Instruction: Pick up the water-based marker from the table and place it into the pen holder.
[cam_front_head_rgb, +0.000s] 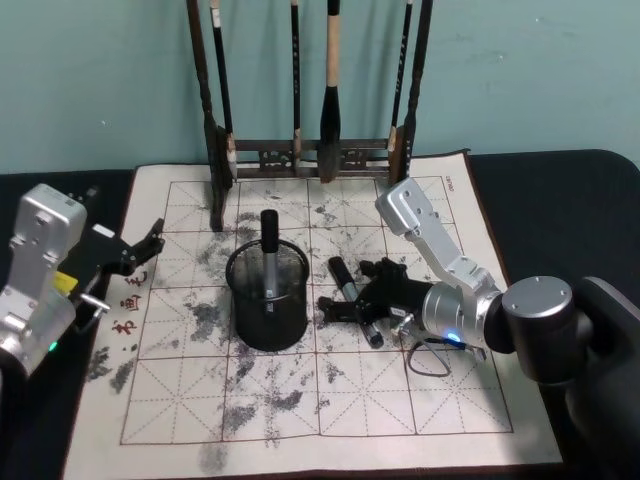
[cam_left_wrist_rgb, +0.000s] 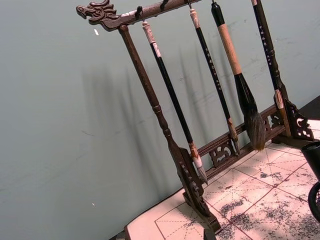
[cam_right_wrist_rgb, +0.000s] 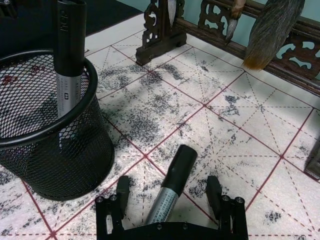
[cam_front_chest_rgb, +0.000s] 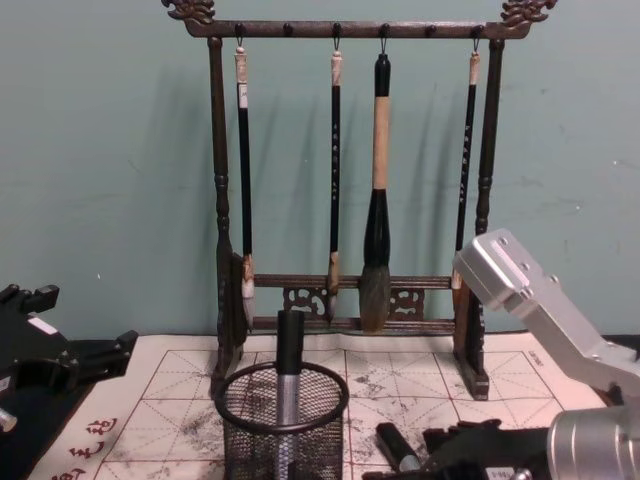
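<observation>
Water-based marker (cam_right_wrist_rgb: 172, 190) on the table (cam_right_wrist_rgb: 240, 130) between wide-apart fingers (cam_right_wrist_rgb: 122, 189) of the right gripper (cam_right_wrist_rgb: 168, 181); left gripper (cam_front_head_rgb: 148, 245) parked aside.

A dark wooden rack (cam_left_wrist_rgb: 161, 120) stands on a whitish mat (cam_left_wrist_rgb: 260, 192) before a plain teal wall (cam_left_wrist_rgb: 60, 125). One end of its top bar is carved as a dragon's head (cam_left_wrist_rgb: 97, 10). Four brushes hang from the bar: three thin black ones (cam_left_wrist_rgb: 170, 95) and one thick brush (cam_left_wrist_rgb: 235, 60) with a tan handle and a bushy dark tip. The mat has red grid lines and grey ink stains (cam_left_wrist_rgb: 231, 206). The rack's carved foot (cam_left_wrist_rgb: 202, 205) rests near the mat's corner.
</observation>
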